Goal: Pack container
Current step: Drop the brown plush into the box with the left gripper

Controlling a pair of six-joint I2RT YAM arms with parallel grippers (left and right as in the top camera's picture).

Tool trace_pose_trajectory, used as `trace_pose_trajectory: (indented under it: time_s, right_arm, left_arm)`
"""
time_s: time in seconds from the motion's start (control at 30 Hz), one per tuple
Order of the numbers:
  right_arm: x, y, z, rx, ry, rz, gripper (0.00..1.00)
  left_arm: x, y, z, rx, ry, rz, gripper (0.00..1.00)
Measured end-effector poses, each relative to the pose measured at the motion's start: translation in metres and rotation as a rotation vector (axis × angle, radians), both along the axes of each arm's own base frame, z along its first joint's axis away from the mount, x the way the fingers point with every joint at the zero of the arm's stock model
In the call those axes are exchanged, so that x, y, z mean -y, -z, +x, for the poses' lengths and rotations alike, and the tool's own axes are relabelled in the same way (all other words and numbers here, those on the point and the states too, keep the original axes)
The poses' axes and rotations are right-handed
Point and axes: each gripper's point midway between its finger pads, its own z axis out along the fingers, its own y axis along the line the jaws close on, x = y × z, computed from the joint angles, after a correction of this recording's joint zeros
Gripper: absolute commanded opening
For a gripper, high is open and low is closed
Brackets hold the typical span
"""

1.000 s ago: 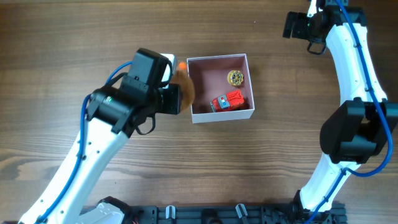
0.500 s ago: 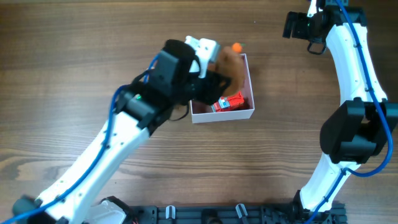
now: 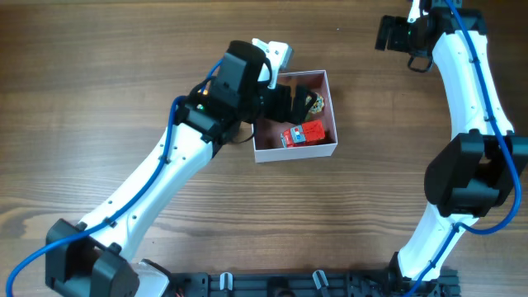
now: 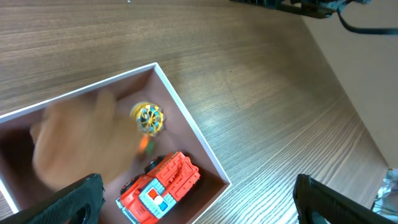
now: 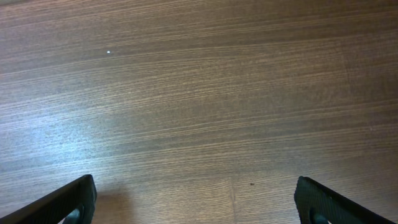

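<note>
The container (image 3: 297, 152) is a square white box with a dusty-pink inside, at mid-table. In it lie a red toy truck (image 3: 302, 134) and a round yellow toy (image 3: 313, 102). My left gripper (image 3: 289, 101) hangs over the box's left half, jaws wide open and holding nothing. In the left wrist view a blurred tan soft toy (image 4: 74, 146) with an orange tip is still falling into the container (image 4: 189, 124), beside the yellow toy (image 4: 148, 118) and the truck (image 4: 161, 186). My right gripper (image 3: 404, 35) stands open over bare wood at the far right.
Brown wooden tabletop (image 3: 165, 49) surrounds the box on all sides. The right arm's white links (image 3: 470, 99) run down the right edge. A black rail (image 3: 313, 285) lines the near edge of the table.
My left gripper carried the tan soft toy from left of the box to over it, then opened. The toy has left the jaws and is dropping into the box. The right arm stayed still.
</note>
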Motion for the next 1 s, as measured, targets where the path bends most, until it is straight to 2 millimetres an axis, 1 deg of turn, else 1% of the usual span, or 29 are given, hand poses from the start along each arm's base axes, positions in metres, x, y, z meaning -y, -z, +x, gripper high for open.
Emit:
trace_pose_trajectory:
  time_s: [0.03, 0.07, 0.13, 0.2, 0.27, 0.3, 0.33, 0.4, 0.43, 0.47, 0.5, 0.53, 0.63, 0.67, 0.77, 0.87, 1.0]
  right_arm:
    - [0.0, 0.0, 0.0, 0.0, 0.001, 0.0, 1.0]
    - [0.0, 0.0, 0.0, 0.0, 0.0, 0.0, 1.0]
    - [0.0, 0.0, 0.0, 0.0, 0.0, 0.0, 1.0]
    - [0.0, 0.0, 0.0, 0.0, 0.0, 0.0, 1.0]
    - [0.0, 0.0, 0.0, 0.0, 0.001, 0.0, 1.0]
    - [0.0, 0.0, 0.0, 0.0, 0.0, 0.0, 1.0]
    - [0.0, 0.0, 0.0, 0.0, 0.0, 0.0, 1.0]
    - [0.0, 0.0, 0.0, 0.0, 0.001, 0.0, 1.0]
    - [0.0, 0.0, 0.0, 0.0, 0.0, 0.0, 1.0]
    - [0.0, 0.0, 0.0, 0.0, 0.0, 0.0, 1.0]
    - [0.0, 0.0, 0.0, 0.0, 0.001, 0.0, 1.0]
    - [0.0, 0.0, 0.0, 0.0, 0.0, 0.0, 1.0]
    - [0.0, 0.0, 0.0, 0.0, 0.0, 0.0, 1.0]
    - [0.0, 0.0, 0.0, 0.0, 0.0, 0.0, 1.0]
    - [0.0, 0.0, 0.0, 0.0, 0.0, 0.0, 1.0]
    - [0.0, 0.0, 0.0, 0.0, 0.0, 0.0, 1.0]
    - [0.0, 0.0, 0.0, 0.0, 0.0, 0.0, 1.0]
  left_arm:
    - [-0.004, -0.004, -0.002, 0.0, -0.003, -0.004, 1.0]
    - [-0.012, -0.012, -0.007, -0.003, -0.012, -0.006, 1.0]
    - [-0.031, -0.038, -0.015, 0.029, -0.039, -0.026, 1.0]
    - [-0.055, -0.059, -0.025, 0.052, -0.082, -0.032, 1.0]
    - [-0.085, -0.075, -0.033, 0.073, -0.155, -0.015, 1.0]
    - [-0.107, -0.077, -0.039, 0.061, -0.214, 0.016, 1.0]
    - [-0.127, -0.073, -0.043, 0.032, -0.278, 0.052, 1.0]
    - [-0.16, -0.059, -0.049, -0.037, -0.399, 0.121, 1.0]
    - [-0.173, -0.05, -0.052, -0.079, -0.45, 0.154, 1.0]
    - [-0.18, -0.042, -0.054, -0.119, -0.479, 0.178, 1.0]
    - [-0.19, -0.027, -0.059, -0.19, -0.52, 0.219, 1.0]
    - [-0.196, -0.014, -0.062, -0.25, -0.548, 0.253, 1.0]
    - [-0.2, 0.022, -0.061, -0.382, -0.57, 0.335, 1.0]
    - [-0.2, 0.038, -0.056, -0.428, -0.57, 0.368, 1.0]
    - [-0.198, 0.076, -0.043, -0.515, -0.558, 0.433, 1.0]
    - [-0.195, 0.105, -0.03, -0.552, -0.536, 0.474, 1.0]
    - [-0.192, 0.129, -0.018, -0.569, -0.517, 0.496, 0.99]
